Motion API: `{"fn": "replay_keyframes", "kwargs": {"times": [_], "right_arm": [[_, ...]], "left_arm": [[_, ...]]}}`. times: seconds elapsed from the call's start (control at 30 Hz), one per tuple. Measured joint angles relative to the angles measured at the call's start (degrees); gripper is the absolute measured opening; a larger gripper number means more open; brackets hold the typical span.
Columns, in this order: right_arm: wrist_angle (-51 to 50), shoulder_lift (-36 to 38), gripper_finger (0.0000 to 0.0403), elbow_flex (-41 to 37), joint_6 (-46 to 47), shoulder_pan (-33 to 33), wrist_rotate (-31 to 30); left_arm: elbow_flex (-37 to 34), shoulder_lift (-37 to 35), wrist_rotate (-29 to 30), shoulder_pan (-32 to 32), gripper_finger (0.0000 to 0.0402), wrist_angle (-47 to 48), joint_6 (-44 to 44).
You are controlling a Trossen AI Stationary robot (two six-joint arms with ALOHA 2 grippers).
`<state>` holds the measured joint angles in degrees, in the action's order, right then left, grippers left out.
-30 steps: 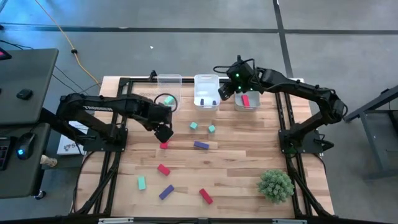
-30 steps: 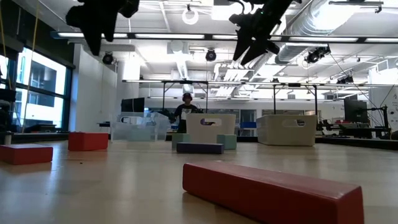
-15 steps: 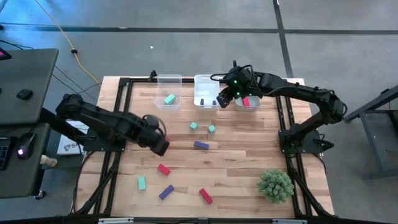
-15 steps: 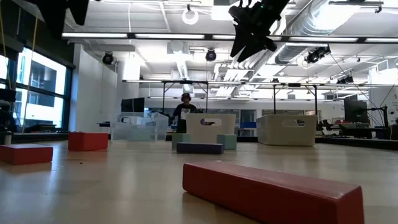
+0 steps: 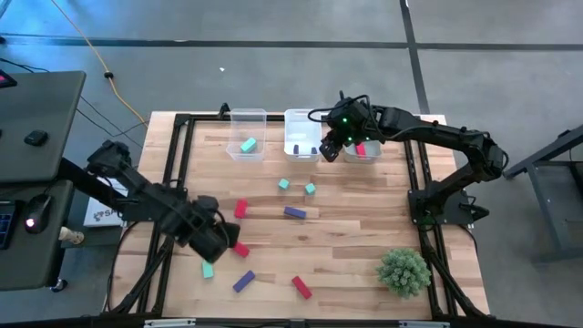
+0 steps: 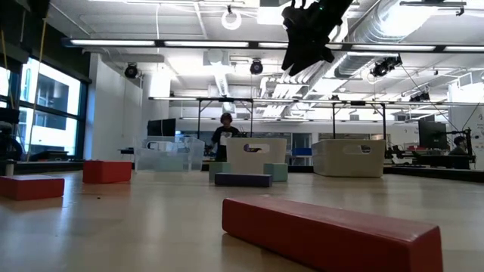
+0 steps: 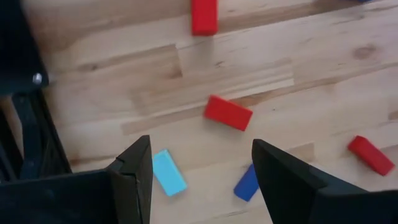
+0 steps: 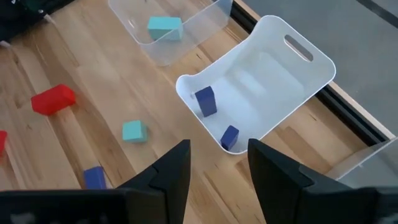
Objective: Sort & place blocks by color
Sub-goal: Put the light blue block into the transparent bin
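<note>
A pale wooden worktop (image 5: 355, 228) stands on a grey floor, three bins along its far edge. The left pincer (image 5: 217, 242) hangs high over the near left part, fingers spread and empty, above a red block (image 7: 228, 112) and a teal bar (image 7: 169, 172). Red, teal and purple blocks (image 5: 294, 212) lie scattered across the middle. The right pincer (image 5: 330, 148) hovers, fingers parted and empty, by the middle bin (image 8: 273, 99), which holds two purple blocks (image 8: 205, 101).
</note>
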<state>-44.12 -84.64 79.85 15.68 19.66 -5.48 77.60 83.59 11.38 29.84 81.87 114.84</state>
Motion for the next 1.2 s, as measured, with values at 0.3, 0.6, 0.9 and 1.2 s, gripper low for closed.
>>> {"fn": "replay_keyframes", "kwargs": {"times": [0.3,0.6,0.9,1.2], "right_arm": [[0.63,0.0,0.0149,0.0,-0.74,0.0,-0.07],[0.63,0.0,0.0149,0.01,-0.76,0.0,0.04],[0.63,0.0,0.0149,0.0,-0.75,-0.18,1.54],[0.26,0.0,0.0149,0.0,-0.26,-0.2,2.89]], "left_arm": [[0.0,5.77,-0.44,7.06,0.0192,-0.05,14.08],[0.0,12.9,-3.81,10.37,0.0189,-3.2,15.72],[0.05,19.11,-7.2,11.94,0.0188,-8.47,17.33],[0.04,23.55,-11.39,12.01,0.0188,-8.5,18.44]]}}
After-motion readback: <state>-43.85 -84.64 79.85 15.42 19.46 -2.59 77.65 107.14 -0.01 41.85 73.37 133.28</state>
